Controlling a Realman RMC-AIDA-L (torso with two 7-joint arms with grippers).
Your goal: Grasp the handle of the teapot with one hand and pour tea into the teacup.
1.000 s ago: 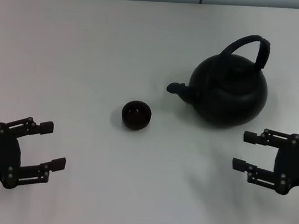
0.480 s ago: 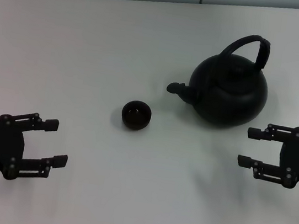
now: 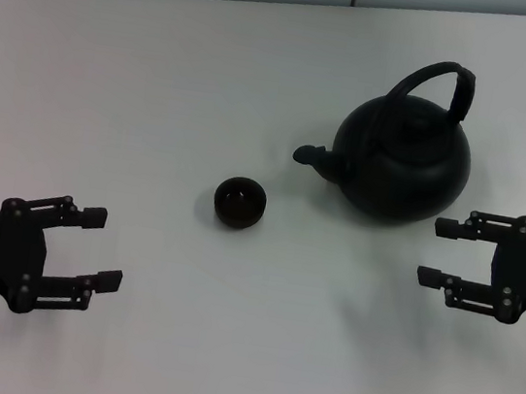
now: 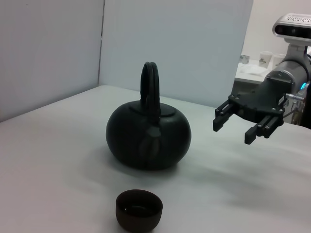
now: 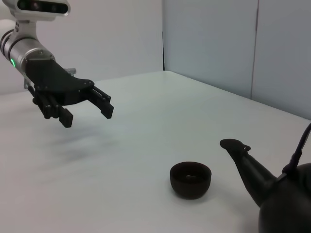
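The black teapot [image 3: 403, 164] stands on the white table at the right, spout pointing left, with its arched handle [image 3: 443, 82] upright over the lid. It also shows in the left wrist view [image 4: 148, 136] and partly in the right wrist view [image 5: 272, 194]. The small black teacup [image 3: 240, 202] sits left of the spout, apart from it. My right gripper [image 3: 437, 251] is open and empty, just in front of and right of the teapot, fingers pointing left. My left gripper [image 3: 99, 248] is open and empty at the near left, far from the cup.
The white table [image 3: 160, 94] ends at a wall along the far edge. In the left wrist view, a side surface with white cups [image 4: 265, 59] lies behind the right arm.
My right gripper has drifted slightly, still beside the teapot. My left gripper has shifted slightly and levelled. Teapot and cup have not moved.
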